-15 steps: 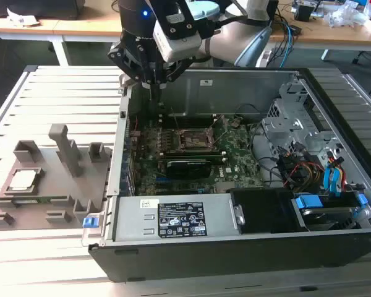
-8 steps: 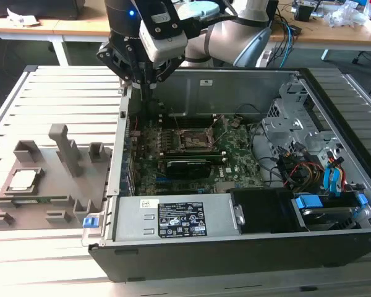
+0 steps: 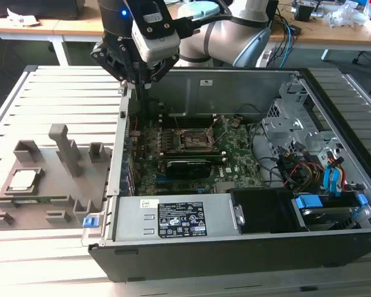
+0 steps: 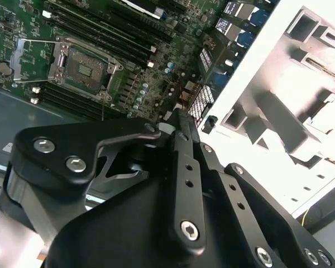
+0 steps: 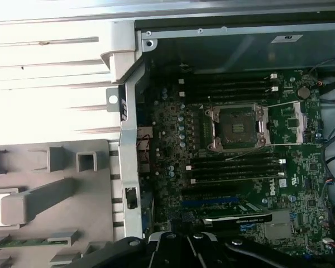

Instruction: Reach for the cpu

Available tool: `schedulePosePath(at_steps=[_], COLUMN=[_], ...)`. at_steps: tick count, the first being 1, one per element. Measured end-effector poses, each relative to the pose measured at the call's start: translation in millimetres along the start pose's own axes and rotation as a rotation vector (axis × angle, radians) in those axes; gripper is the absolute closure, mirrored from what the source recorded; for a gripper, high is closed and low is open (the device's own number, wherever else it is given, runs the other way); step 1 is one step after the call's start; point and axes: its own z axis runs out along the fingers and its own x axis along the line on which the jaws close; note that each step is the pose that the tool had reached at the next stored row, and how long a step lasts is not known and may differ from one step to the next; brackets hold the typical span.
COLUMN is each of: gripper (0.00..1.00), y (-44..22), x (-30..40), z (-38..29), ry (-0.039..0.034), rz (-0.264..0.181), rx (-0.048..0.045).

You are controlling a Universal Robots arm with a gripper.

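The black-linked robot gripper (image 3: 138, 79) is hovering over the back corner of the open black desktop computer case (image 3: 235, 247), above its wall on the exterior view's left. In that view, the square silver cpu (image 3: 23, 180) is sitting in a pocket of the grey moulded parts tray (image 3: 49, 204), outside the case and well apart from the gripper. Both wrist views are showing the green motherboard's empty metal-framed processor socket (image 5: 236, 127). The fingers are closed on nothing.

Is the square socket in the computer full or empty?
Empty. The socket shows bare in both wrist views with its latch frame open, while the cpu sits outside on the grey tray.
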Motion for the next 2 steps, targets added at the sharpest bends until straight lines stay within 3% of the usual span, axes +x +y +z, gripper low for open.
schedulePosePath(at_steps=[2], gripper=[0.89], y=[0.0], x=[0.0], z=[0.0], ry=[0.0000], rz=[0.000], rx=[0.0000])
